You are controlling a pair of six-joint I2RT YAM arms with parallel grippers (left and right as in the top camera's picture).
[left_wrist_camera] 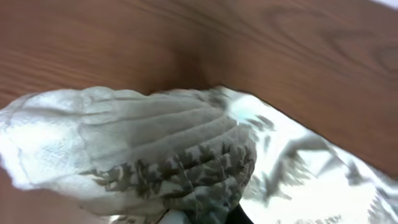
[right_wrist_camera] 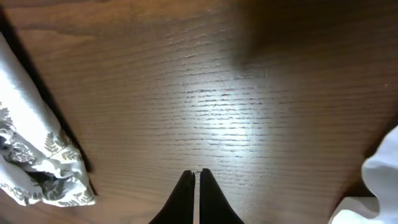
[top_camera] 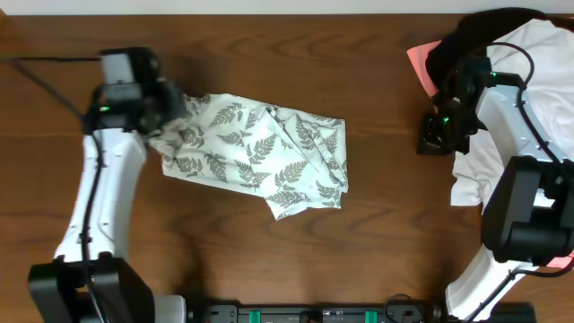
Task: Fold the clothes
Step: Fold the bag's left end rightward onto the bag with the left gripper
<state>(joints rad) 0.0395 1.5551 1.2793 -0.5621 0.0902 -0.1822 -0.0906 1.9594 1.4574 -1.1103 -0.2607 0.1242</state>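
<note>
L gripper (top_camera: pixel 172 115): clenched on left end of fern-print garment (top_camera: pixel 260 152); wrist cam filled w/ bunched, pleated cloth right at the grip. Garment is thin soft white fabric w/ grey-green fern leaves, crumpled, lying left of table centre, spreading right from the grip, w/ a rumpled ridge near its right edge. table (top_camera: pixel 269 54): dark wood grain, slight sheen. R gripper (right_wrist_camera: pixel 196 176): fingers pressed together, nothing held, over bare wood, apart from garment's right edge. Far right pile: black garment (top_camera: pixel 475 36), coral-pink garment (top_camera: pixel 418 59), plain white garment (top_camera: pixel 538 54).
</note>
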